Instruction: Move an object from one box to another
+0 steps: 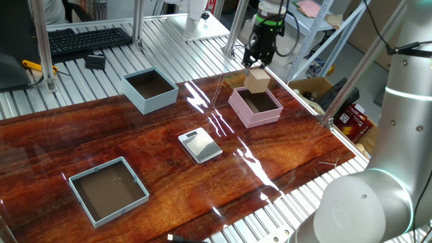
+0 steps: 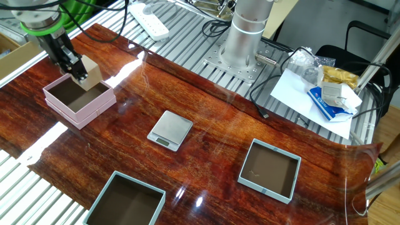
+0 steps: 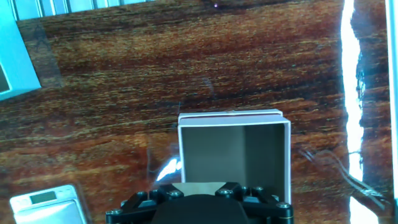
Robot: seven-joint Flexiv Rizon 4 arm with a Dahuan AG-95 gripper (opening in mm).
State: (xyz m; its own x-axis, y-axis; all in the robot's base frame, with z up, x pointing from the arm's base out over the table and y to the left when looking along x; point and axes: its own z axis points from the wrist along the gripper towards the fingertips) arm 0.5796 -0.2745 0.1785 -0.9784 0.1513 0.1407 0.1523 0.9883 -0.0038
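Note:
The tan cube (image 1: 257, 82) hangs tilted in the air just above the far edge of the pink box (image 1: 255, 106), with my gripper (image 1: 254, 65) shut on its top. In the other fixed view the cube (image 2: 89, 74) sits over the box's (image 2: 80, 100) right rim, the gripper (image 2: 76, 70) pinching it. The hand view shows a sliver of the cube (image 3: 198, 187) between the jaws, and the pink box (image 3: 234, 152) with its dark inside below. The tall light blue box (image 1: 150, 90) stands at the table's far left, also visible as the box (image 2: 270, 170) at the bottom of the other fixed view.
A silver scale (image 1: 200, 145) lies mid-table. A shallower grey-blue tray (image 1: 108, 190) sits near the front left. A keyboard (image 1: 88, 39) lies behind the table, papers and a blue packet (image 2: 331, 97) beside the arm base (image 2: 244, 37).

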